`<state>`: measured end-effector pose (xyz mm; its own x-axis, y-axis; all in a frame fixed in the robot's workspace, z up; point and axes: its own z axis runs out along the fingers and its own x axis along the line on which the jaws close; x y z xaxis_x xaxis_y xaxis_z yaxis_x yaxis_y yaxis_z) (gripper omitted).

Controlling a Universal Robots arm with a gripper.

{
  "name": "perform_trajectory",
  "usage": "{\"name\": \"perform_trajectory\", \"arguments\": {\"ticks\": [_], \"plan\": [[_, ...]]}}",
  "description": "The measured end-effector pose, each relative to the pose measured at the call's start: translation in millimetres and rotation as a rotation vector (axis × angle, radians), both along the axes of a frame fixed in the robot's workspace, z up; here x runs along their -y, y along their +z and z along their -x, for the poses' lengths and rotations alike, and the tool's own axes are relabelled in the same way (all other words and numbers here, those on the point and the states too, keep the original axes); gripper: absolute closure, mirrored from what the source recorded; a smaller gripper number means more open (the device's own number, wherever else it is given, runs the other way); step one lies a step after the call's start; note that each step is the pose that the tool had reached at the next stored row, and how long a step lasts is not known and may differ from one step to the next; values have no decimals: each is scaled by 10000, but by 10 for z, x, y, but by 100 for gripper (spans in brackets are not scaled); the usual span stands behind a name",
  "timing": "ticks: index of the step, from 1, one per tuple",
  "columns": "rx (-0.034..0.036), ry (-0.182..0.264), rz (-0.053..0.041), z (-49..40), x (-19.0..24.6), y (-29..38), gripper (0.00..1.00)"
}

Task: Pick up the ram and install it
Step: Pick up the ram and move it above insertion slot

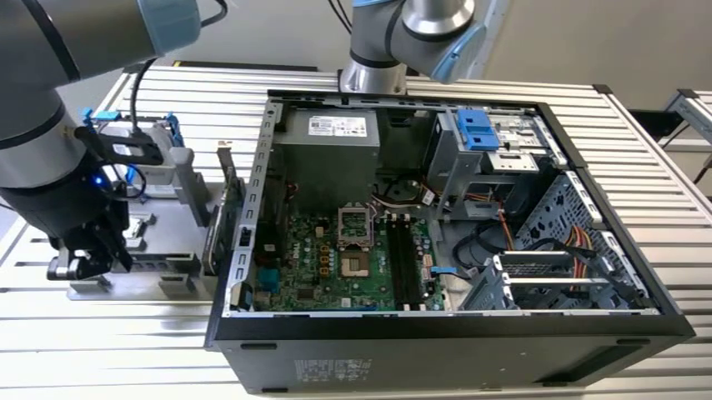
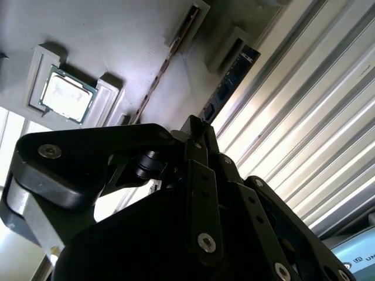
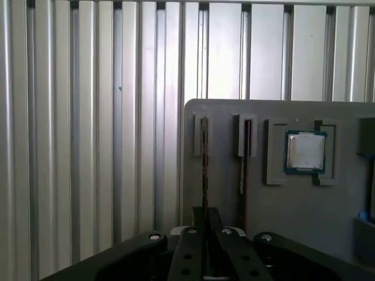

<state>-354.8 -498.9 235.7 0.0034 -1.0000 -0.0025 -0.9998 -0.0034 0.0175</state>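
Off at the nine o'clock side of the open computer case (image 1: 445, 332) in the exterior view, the arm is bent low over the grey parts fixture (image 3: 293, 228). The gripper (image 3: 204, 215) has its fingers drawn in to a sliver. In both wrist views the ram (image 3: 204, 175) runs edge-on straight between them, clamped by the look of it. The stick hangs upright just above the fixture's outermost slot, so its thin faces are the only sensible place to pinch. A second thin board (image 3: 242, 172) stands just beside it, with a processor chip (image 3: 304, 150) beyond. The motherboard's memory slots (image 1: 403, 260), toward the case's six o'clock, sit well apart from the ram, so nothing is installed yet.
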Motion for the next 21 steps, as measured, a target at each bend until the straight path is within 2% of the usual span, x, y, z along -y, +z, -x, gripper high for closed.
{"name": "perform_trajectory", "arguments": {"ticks": [11,21], "plan": [[0,0,12,0,0,137,100],[1,-1,17,0,0,215,100]]}}
